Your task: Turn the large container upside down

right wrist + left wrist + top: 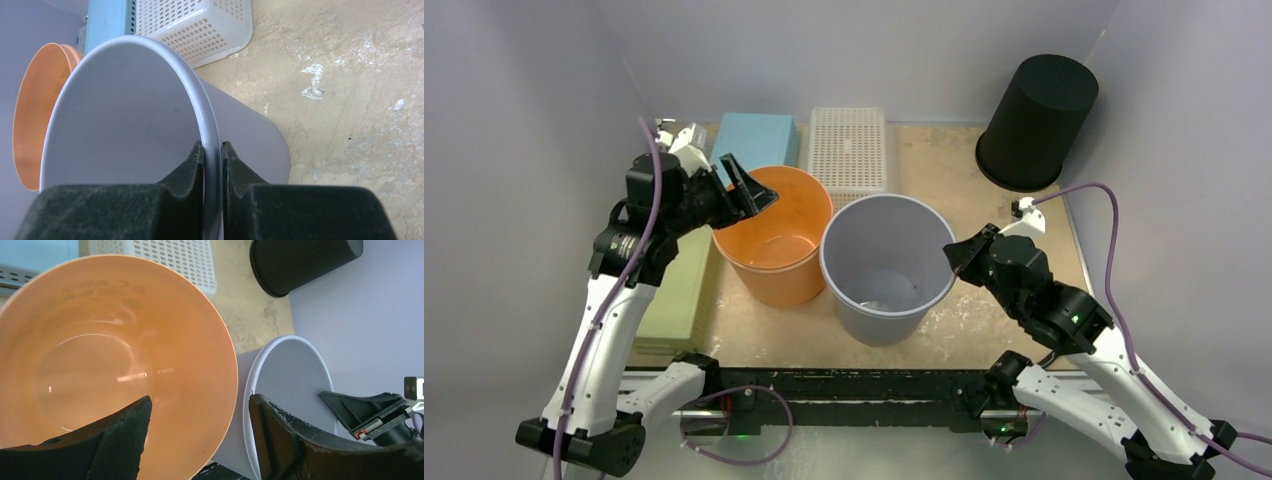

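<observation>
**Grey container upright on the table, rim pinched by the right pincer.**

The grey container (884, 318) is seen standing mouth-up on the table (984, 190). Its right-hand rim is clamped by the right pincer (212, 148), with one finger inside the wall and one outside. Just beside the container's left side an orange bucket (774, 255) is stood, also mouth-up. Above that bucket the left pincer (200, 407) is held wide spread, nothing gripped, and in the wrist view the orange rim is seen between its fingers. Behind the container a white perforated basket (849, 148) is laid, with a blue box (754, 138) to the basket's left. Well off to the container's right rear, a black bucket (1036, 120) is set mouth-down.
</observation>
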Robot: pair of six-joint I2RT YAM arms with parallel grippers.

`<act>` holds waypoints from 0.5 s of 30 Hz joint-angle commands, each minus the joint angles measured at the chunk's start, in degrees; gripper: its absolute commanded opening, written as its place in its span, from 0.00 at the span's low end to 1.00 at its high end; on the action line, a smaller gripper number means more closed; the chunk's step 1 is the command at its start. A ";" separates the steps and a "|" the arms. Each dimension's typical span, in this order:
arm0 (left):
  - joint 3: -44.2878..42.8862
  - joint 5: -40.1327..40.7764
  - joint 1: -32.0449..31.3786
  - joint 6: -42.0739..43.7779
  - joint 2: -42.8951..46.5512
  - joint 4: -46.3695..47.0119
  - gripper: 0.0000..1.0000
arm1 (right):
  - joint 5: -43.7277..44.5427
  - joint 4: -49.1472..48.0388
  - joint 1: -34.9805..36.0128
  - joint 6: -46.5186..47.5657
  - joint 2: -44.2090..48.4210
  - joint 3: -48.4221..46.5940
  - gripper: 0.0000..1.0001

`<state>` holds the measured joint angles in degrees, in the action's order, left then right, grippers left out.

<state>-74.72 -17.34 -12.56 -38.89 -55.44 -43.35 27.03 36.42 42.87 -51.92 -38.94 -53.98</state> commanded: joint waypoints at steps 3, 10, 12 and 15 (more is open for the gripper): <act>-1.78 7.06 -12.40 0.32 -2.55 3.79 0.69 | 2.24 -1.64 0.20 -2.38 -0.04 -1.57 0.00; -0.89 21.93 -29.61 -2.95 -3.67 6.98 0.69 | 2.80 -0.86 0.18 -2.75 -0.43 -1.92 0.00; 0.10 22.45 -30.99 -3.75 -3.72 7.14 0.68 | 2.60 -0.92 0.18 -2.75 -0.14 -2.01 0.00; 2.93 24.51 -34.32 -5.53 -2.50 8.44 0.67 | 2.62 -0.91 0.18 -2.70 0.08 -2.01 0.00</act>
<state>-74.41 1.50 -43.42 -41.47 -59.59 -38.89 27.68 36.58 42.87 -52.88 -39.31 -54.04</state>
